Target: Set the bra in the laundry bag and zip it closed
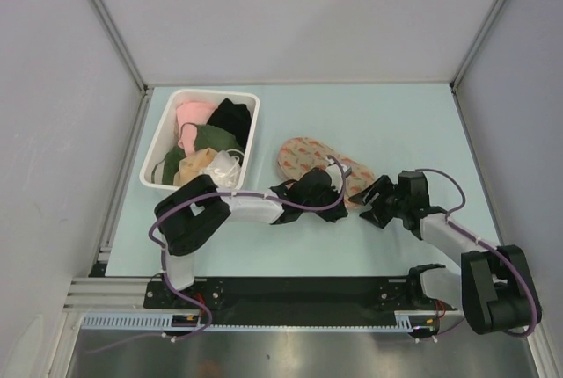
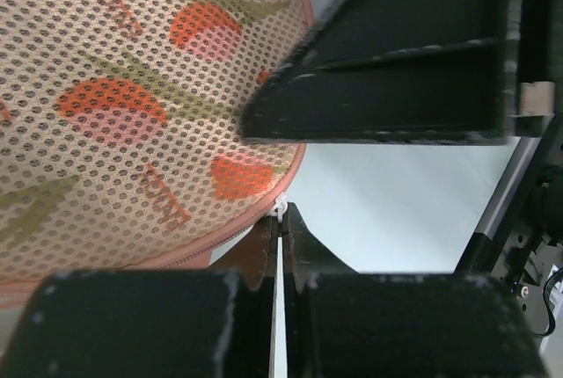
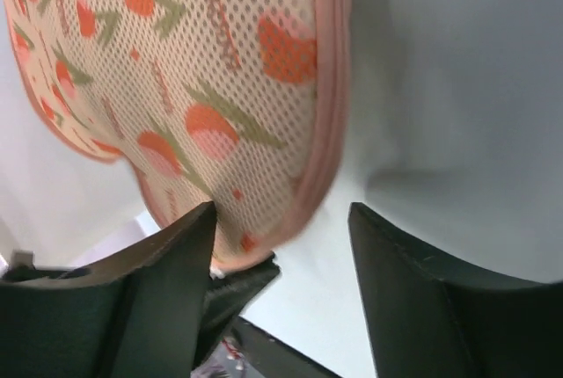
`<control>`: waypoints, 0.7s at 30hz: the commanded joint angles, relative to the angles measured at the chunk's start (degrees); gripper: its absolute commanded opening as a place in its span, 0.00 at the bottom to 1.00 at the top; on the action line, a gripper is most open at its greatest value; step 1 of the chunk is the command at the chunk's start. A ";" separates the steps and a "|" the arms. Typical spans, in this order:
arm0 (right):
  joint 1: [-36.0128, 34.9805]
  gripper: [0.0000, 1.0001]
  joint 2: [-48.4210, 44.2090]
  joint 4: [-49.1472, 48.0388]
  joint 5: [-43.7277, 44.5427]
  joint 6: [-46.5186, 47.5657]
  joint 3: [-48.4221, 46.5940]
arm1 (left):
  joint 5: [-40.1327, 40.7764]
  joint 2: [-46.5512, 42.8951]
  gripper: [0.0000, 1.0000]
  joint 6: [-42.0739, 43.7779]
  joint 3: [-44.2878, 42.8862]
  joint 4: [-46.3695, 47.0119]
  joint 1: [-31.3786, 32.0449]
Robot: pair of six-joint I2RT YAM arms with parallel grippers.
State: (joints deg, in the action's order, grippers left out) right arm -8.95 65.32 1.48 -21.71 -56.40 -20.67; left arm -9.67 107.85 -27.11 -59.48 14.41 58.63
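1. far left, top view: white bin (image 1: 215, 91) on the pale table (image 1: 396, 123), stuffed with clothes: a pink piece (image 1: 192, 116), a black garment (image 1: 232, 119), a green piece (image 1: 211, 139). neither wrist view shows the bin.
2. left gripper (image 1: 318, 192) reaches from the bin side to the near edge of the laundry bag (image 1: 303, 156). from above it is just a dark lump, so its jaws cannot be read there.
3. the left wrist view settles it: left gripper (image 2: 280, 220) is closed, fingers pressed together with only a hairline slit. the tips sit right at the bag's pink zipper edge (image 2: 220, 242), with a small white bit (image 2: 281, 209) at them. cannot tell if that bit is pinched.
4. the bag lies flat mid table, just right of the bin, patterned mesh side up. close up, the mesh (image 2: 114, 114) shows an orange-red print.
5. bra: hidden, no view shows where it is.
6. right gripper (image 1: 376, 200) is at the bag's right end. the right wrist view shows it (image 3: 281, 211) spread wide and holding nothing. the bag's rounded end (image 3: 193, 70) is between the open fingers. cannot tell if it touches.
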 commanded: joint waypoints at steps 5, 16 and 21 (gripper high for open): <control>-1.16 0.13 5.70 -10.18 0.27 -7.23 -0.34 | 0.87 -0.88 0.00 -0.49 -0.90 0.62 0.87; 11.49 0.00 5.43 -3.41 -7.81 5.86 -0.42 | 11.06 -9.41 0.00 5.22 11.84 -6.06 -15.29; 12.29 0.00 9.46 1.16 -7.38 11.48 -7.36 | 7.22 -11.70 0.00 7.34 10.45 -7.30 -14.34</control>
State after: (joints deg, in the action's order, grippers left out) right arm 2.85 71.83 -1.04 -29.82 -51.70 -21.82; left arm -1.52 99.88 -23.35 -48.45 9.06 42.41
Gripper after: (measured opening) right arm 0.055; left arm 0.007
